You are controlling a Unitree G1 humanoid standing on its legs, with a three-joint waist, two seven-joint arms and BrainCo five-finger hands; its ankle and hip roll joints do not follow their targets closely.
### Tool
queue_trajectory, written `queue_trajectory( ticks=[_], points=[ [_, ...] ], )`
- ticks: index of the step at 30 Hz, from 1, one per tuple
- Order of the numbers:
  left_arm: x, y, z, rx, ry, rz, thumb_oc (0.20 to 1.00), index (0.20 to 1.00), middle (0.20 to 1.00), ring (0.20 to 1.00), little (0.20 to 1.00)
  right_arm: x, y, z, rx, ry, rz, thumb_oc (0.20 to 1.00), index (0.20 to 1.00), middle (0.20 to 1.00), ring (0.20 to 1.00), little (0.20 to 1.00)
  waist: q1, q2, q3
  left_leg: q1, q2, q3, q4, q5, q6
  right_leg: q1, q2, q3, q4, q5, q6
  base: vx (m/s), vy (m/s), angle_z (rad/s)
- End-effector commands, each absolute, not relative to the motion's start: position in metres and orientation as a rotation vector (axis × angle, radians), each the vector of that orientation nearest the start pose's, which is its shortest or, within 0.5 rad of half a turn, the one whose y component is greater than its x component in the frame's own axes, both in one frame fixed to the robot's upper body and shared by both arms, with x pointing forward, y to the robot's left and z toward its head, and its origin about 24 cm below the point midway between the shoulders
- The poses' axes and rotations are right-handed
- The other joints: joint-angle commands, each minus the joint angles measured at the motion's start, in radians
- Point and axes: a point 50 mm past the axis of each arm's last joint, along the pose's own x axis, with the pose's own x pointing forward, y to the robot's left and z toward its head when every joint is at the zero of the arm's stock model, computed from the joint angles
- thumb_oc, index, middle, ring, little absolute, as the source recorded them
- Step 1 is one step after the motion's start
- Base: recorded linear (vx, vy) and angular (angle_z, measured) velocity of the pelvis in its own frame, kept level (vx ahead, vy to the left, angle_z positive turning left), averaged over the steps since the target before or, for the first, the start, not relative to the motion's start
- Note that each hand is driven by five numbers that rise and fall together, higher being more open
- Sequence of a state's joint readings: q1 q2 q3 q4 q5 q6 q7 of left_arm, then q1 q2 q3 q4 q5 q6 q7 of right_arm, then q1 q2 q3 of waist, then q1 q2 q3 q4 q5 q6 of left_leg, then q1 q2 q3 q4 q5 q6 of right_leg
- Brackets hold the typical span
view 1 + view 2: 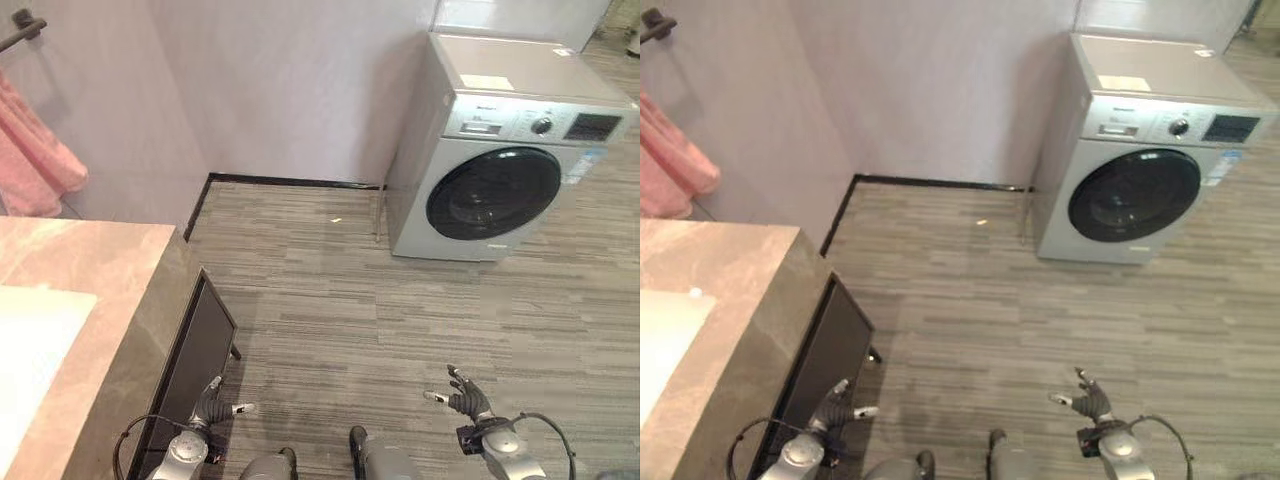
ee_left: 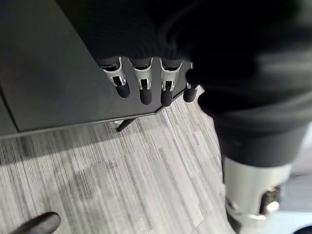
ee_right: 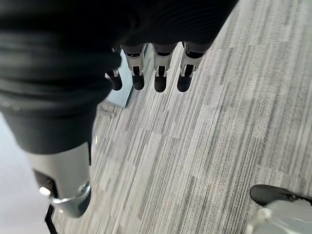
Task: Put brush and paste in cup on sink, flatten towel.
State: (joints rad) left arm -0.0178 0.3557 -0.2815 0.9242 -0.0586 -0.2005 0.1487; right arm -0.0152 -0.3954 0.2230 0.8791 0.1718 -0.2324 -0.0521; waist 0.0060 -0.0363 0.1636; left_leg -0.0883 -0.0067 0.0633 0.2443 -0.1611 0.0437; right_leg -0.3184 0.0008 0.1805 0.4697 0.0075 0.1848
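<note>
A pink towel (image 1: 35, 160) hangs bunched from a dark rail (image 1: 22, 30) on the wall at the far left. Below it a marble counter (image 1: 95, 260) holds a white sink basin (image 1: 30, 345) at the left edge. My left hand (image 1: 210, 405) hangs low beside the counter's dark cabinet front, fingers (image 2: 144, 87) relaxed and holding nothing. My right hand (image 1: 466, 397) hangs low on the other side over the floor, fingers (image 3: 160, 78) relaxed and empty.
A silver front-loading washing machine (image 1: 500, 160) stands against the wall at the upper right. The dark cabinet panel (image 1: 195, 365) under the counter is close to my left hand. Grey striped floor (image 1: 380, 310) stretches between counter and machine.
</note>
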Motion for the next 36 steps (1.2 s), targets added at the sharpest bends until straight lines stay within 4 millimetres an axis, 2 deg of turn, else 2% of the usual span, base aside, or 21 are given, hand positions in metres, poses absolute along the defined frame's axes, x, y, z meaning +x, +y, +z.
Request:
queue_trajectory(
  ticks=[1,3,4,5,6,8,9,12,14,16,18,19,22,23,24,25,27,30,31,34,36],
  points=[
    [0.182,0.257,-0.098,0.491,0.637,0.070,1.000,1.000,1.000,1.000,1.000,0.187,-0.265,-0.085,-0.359,0.574,-0.074,1.000,1.000,1.000,1.000,1.000,-0.039,-0.013,0.045,0.048,-0.053,-0.015,0.002,-0.022,0.039,-0.003,0.019,-0.041,0.093,0.015,-0.033,0.17,0.066,-0.12],
    [0.182,0.257,-0.099,0.489,0.642,0.072,1.000,1.000,1.000,1.000,1.000,0.185,-0.266,-0.086,-0.358,0.580,-0.079,1.000,1.000,1.000,1.000,1.000,-0.045,-0.012,0.043,0.056,-0.057,-0.020,-0.006,-0.021,0.037,-0.012,0.030,-0.038,0.071,0.004,-0.039,0.18,0.015,-0.05],
    [0.184,0.257,-0.100,0.479,0.647,0.080,1.000,1.000,1.000,1.000,1.000,0.177,-0.273,-0.089,-0.357,0.604,-0.107,1.000,1.000,1.000,1.000,1.000,-0.063,-0.027,0.029,0.084,-0.079,-0.027,-0.040,-0.028,0.029,-0.027,0.035,-0.042,-0.132,0.017,-0.051,0.21,-0.017,-0.06],
    [0.184,0.257,-0.100,0.479,0.647,0.080,1.000,1.000,1.000,1.000,1.000,0.177,-0.273,-0.089,-0.357,0.604,-0.107,1.000,1.000,1.000,1.000,1.000,-0.064,-0.025,0.030,0.086,-0.077,-0.028,-0.041,-0.029,0.029,-0.024,0.036,-0.043,-0.135,0.018,-0.051,0.34,-0.057,-0.02],
    [0.182,0.256,-0.102,0.474,0.658,0.090,1.000,1.000,1.000,1.000,1.000,0.178,-0.272,-0.090,-0.360,0.608,-0.107,1.000,1.000,1.000,1.000,1.000,-0.064,-0.034,0.024,0.114,-0.077,-0.017,-0.082,-0.029,0.018,-0.046,0.010,-0.092,-0.258,0.073,-0.040,0.15,-0.039,0.00],
    [0.182,0.256,-0.103,0.465,0.663,0.107,1.000,1.000,1.000,1.000,1.000,0.179,-0.270,-0.090,-0.359,0.607,-0.104,1.000,1.000,1.000,1.000,1.000,-0.065,-0.035,0.022,0.131,-0.073,-0.015,-0.104,-0.027,0.011,-0.058,0.004,-0.116,-0.301,0.091,-0.035,0.24,-0.083,-0.03],
    [0.186,0.253,-0.102,0.443,0.653,0.128,1.000,1.000,1.000,1.000,1.000,0.181,-0.264,-0.090,-0.312,0.594,-0.117,1.000,1.000,1.000,1.000,1.000,-0.078,-0.037,0.022,0.164,-0.063,-0.029,-0.125,-0.025,-0.004,-0.074,-0.006,-0.128,-0.334,0.118,-0.027,0.25,-0.099,-0.03],
    [0.188,0.248,-0.102,0.442,0.646,0.113,1.000,1.000,1.000,1.000,1.000,0.173,-0.263,-0.094,-0.285,0.614,-0.125,1.000,1.000,1.000,1.000,1.000,-0.081,-0.044,0.005,0.183,-0.057,-0.043,-0.114,-0.028,-0.017,-0.041,0.000,-0.120,-0.334,0.117,-0.046,0.23,-0.107,0.20],
    [0.192,0.242,-0.103,0.403,0.645,0.128,1.000,1.000,1.000,1.000,1.000,0.168,-0.265,-0.096,-0.290,0.632,-0.130,1.000,1.000,1.000,1.000,1.000,-0.087,-0.041,-0.008,0.185,-0.038,-0.060,-0.085,-0.020,-0.032,-0.024,0.029,-0.108,-0.301,0.103,-0.068,0.27,-0.167,0.42],
    [0.190,0.239,-0.106,0.382,0.665,0.124,1.000,1.000,1.000,1.000,1.000,0.163,-0.266,-0.098,-0.290,0.646,-0.129,1.000,1.000,1.000,1.000,1.000,-0.096,-0.032,-0.019,0.202,-0.017,-0.078,-0.078,-0.016,-0.047,-0.018,0.041,-0.125,-0.266,0.066,-0.084,0.29,-0.192,0.23],
    [0.187,0.238,-0.109,0.388,0.685,0.118,1.000,1.000,1.000,1.000,1.000,0.158,-0.270,-0.099,-0.323,0.665,-0.120,1.000,1.000,1.000,1.000,1.000,-0.104,-0.023,-0.031,0.204,0.005,-0.092,-0.054,0.017,-0.071,-0.005,0.058,-0.131,-0.245,0.031,-0.102,0.28,-0.185,0.13],
    [0.186,0.238,-0.110,0.385,0.693,0.125,1.000,1.000,1.000,1.000,1.000,0.157,-0.272,-0.099,-0.329,0.669,-0.125,1.000,1.000,1.000,1.000,1.000,-0.106,-0.021,-0.033,0.183,0.010,-0.095,0.010,0.055,-0.086,0.007,0.064,-0.134,-0.243,0.023,-0.113,0.26,-0.200,0.17],
    [0.189,0.238,-0.111,0.372,0.708,0.135,1.000,1.000,1.000,1.000,1.000,0.155,-0.278,-0.097,-0.342,0.672,-0.136,1.000,1.000,1.000,1.000,1.000,-0.112,-0.038,-0.012,0.036,0.018,-0.089,0.313,0.239,-0.135,0.090,0.067,-0.125,-0.283,0.005,-0.157,0.20,-0.234,0.24],
    [0.193,0.239,-0.110,0.378,0.705,0.138,1.000,1.000,1.000,1.000,1.000,0.155,-0.280,-0.097,-0.347,0.672,-0.142,1.000,1.000,1.000,1.000,1.000,-0.109,-0.054,0.007,-0.019,0.017,-0.078,0.413,0.263,-0.134,0.112,0.059,-0.116,-0.303,0.011,-0.170,0.15,-0.262,0.13],
    [0.195,0.237,-0.109,0.383,0.704,0.138,1.000,1.000,1.000,1.000,1.000,0.155,-0.282,-0.097,-0.339,0.678,-0.160,1.000,1.000,1.000,1.000,1.000,-0.104,-0.064,0.023,-0.071,0.007,-0.053,0.495,0.250,-0.126,0.135,0.049,-0.112,-0.323,0.011,-0.180,0.14,-0.236,0.08],
    [0.195,0.239,-0.110,0.387,0.712,0.151,1.000,1.000,1.000,1.000,1.000,0.154,-0.285,-0.097,-0.336,0.680,-0.182,1.000,1.000,1.000,1.000,1.000,-0.099,-0.071,0.034,-0.126,0.011,-0.025,0.510,0.238,-0.120,0.149,0.036,-0.111,-0.334,0.011,-0.181,0.18,-0.170,0.15],
    [0.197,0.237,-0.109,0.381,0.703,0.152,1.000,1.000,1.000,1.000,1.000,0.149,-0.287,-0.101,-0.342,0.716,-0.190,1.000,1.000,1.000,1.000,1.000,-0.083,-0.061,0.040,-0.193,0.021,0.029,0.373,0.202,-0.109,0.193,0.019,-0.114,-0.363,0.002,-0.167,0.25,-0.076,0.20],
    [0.197,0.238,-0.108,0.389,0.695,0.157,1.000,1.000,1.000,1.000,1.000,0.148,-0.290,-0.101,-0.358,0.722,-0.204,1.000,1.000,1.000,1.000,1.000,-0.052,-0.040,0.039,-0.259,0.075,0.076,0.119,0.207,-0.098,0.242,0.009,-0.127,-0.373,-0.049,-0.150,0.32,0.052,0.20],
    [0.195,0.238,-0.110,0.392,0.700,0.162,1.000,1.000,1.000,1.000,1.000,0.148,-0.289,-0.101,-0.366,0.720,-0.198,1.000,1.000,1.000,1.000,1.000,-0.033,-0.023,0.039,-0.278,0.089,0.057,-0.001,0.274,-0.107,0.272,0.020,-0.125,-0.378,-0.067,-0.147,0.43,0.129,0.00],
    [0.188,0.242,-0.112,0.377,0.713,0.196,1.000,1.000,1.000,1.000,1.000,0.153,-0.287,-0.099,-0.400,0.702,-0.171,1.000,1.000,1.000,1.000,1.000,0.008,0.008,0.023,-0.261,0.134,0.049,-0.234,0.370,-0.140,0.361,0.008,-0.100,-0.409,-0.111,-0.125,0.49,0.174,-0.21],
    [0.181,0.243,-0.115,0.362,0.731,0.201,1.000,1.000,1.000,1.000,1.000,0.155,-0.285,-0.099,-0.411,0.704,-0.152,1.000,1.000,1.000,1.000,1.000,0.015,0.013,0.008,-0.235,0.135,0.042,-0.240,0.360,-0.132,0.381,0.003,-0.081,-0.414,-0.126,-0.115,0.35,0.155,-0.33]
  ],
)
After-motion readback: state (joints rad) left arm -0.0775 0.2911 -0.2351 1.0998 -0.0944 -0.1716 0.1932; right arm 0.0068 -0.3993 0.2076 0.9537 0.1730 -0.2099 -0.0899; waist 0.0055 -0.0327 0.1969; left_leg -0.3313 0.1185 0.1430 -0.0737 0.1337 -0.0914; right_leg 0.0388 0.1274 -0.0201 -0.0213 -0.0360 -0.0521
